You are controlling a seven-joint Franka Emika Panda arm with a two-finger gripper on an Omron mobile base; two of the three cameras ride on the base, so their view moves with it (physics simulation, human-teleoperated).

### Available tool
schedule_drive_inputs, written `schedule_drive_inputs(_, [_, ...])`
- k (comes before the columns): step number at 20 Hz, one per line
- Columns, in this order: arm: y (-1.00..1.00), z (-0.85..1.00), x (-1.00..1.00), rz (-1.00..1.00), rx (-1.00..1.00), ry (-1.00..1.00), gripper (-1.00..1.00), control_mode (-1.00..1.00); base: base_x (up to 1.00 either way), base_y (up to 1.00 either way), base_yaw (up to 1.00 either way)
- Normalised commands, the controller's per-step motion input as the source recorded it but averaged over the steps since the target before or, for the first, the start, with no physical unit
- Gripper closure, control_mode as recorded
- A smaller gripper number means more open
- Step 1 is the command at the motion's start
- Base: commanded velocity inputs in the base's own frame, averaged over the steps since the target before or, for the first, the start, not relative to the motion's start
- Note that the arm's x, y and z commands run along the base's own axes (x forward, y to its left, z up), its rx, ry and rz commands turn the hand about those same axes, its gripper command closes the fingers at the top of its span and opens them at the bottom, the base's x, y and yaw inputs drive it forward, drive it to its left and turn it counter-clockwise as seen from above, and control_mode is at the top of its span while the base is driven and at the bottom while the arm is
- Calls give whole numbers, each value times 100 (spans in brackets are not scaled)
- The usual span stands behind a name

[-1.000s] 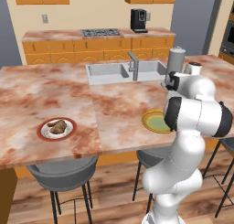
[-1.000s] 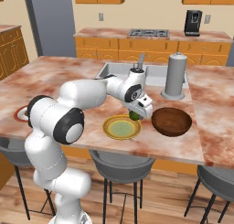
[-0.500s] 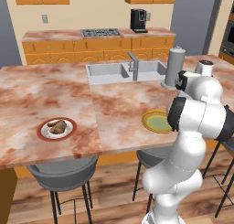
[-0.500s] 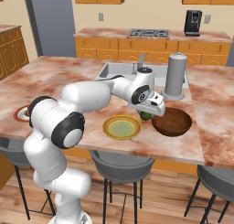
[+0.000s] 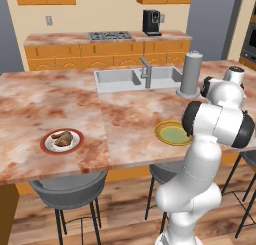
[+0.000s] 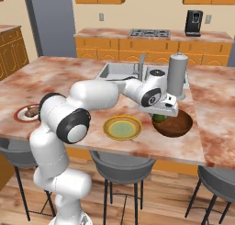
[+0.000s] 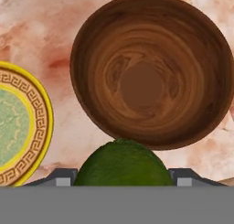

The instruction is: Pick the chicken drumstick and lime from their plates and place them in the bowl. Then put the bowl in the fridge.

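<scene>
Right base view: lime carried at the bowl's near rim.

From the left, the red-rimmed plate [image 6: 24,114] with the chicken drumstick [image 6: 32,110] sits at the counter [image 6: 55,77] edge; then the yellow-rimmed plate [image 6: 122,127], bare; then the gripper [image 6: 160,117] pinching the lime [image 6: 159,118] over the brown bowl's [image 6: 173,125] rim. A grey canister [image 6: 176,75] stands just behind, seemingly untouched. No writing is legible.

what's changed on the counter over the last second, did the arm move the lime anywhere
Yes. The gripper, shut on the lime, has carried it sideways from above the yellow-rimmed plate to the near edge of the bowl. The lime is not yet let go, and the bowl holds nothing so far. The chicken drumstick has stayed on its red-rimmed plate; neither plate nor the bowl has shifted.
</scene>
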Motion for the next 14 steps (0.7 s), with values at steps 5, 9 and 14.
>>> schedule_drive_inputs(5, [-24,-26,22,0,0,0,100,-100,0,0,0])
schedule_drive_inputs(9, [-20,-25,38,0,0,1,100,-100,0,0,0])
schedule_drive_inputs(14, [-18,-20,28,0,1,4,100,-100,0,0,0])
